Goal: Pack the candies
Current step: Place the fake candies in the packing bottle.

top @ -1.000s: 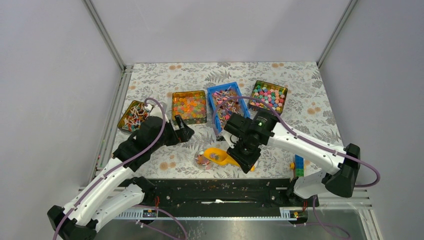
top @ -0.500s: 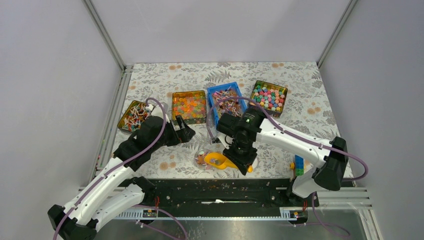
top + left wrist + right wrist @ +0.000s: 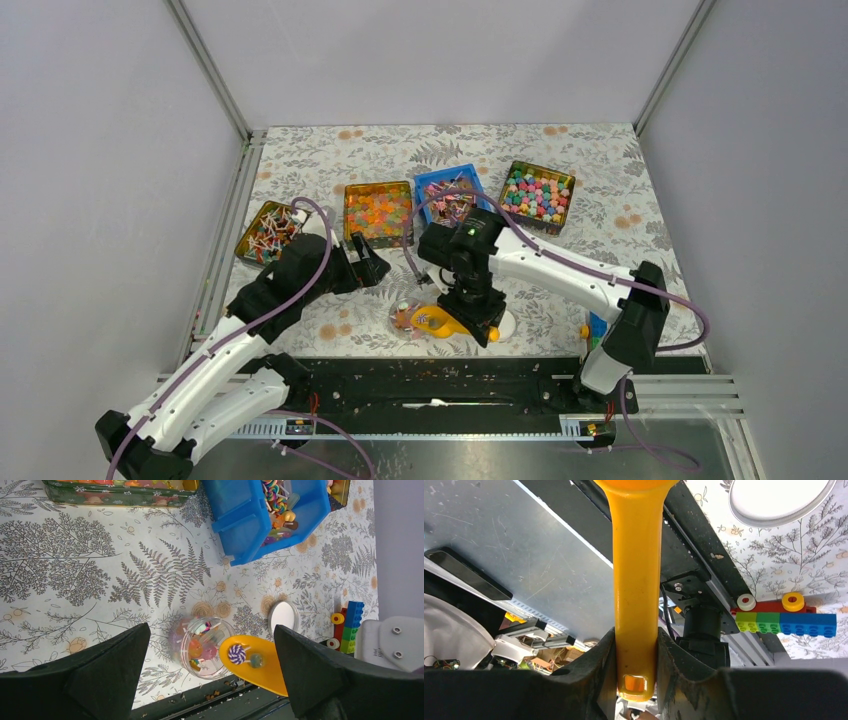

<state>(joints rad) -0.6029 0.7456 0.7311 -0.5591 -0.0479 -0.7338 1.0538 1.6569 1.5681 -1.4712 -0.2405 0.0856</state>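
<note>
The right jaws are clenched on the handle of the yellow scoop [image 3: 636, 605], near its butt end. Its bowl reaches out ahead of them and meets the rim of the clear jar [image 3: 202, 647]. The left jaws hang released and empty above the counter [image 3: 75, 555]; from their own view, jar and scoop sit below and between the two fingers.

The candies [image 3: 274, 500] mostly lie in the blue bin [image 3: 240, 525], well beyond both sets of jaws. Two ride in the scoop bowl, a purple-and-white swirl [image 3: 237, 653] and a duller one [image 3: 256, 660], and a few are already in the jar.

They look feather-light and slick without any wrappers, and too small to pinch singly with any confidence. They would likely roll or slide at the least tilt. The scoop is the sensible hold, kept level until the lip is over the jar mouth.

Count:
- One scoop, one jar and one blue bin.
- One white lid [image 3: 283, 616], just beside the scoop bowl.
- Three tins [image 3: 379, 213] of other sweets.
- One toy-brick bar [image 3: 786, 620].
- The candies in the jar overlap too much to number.
</note>
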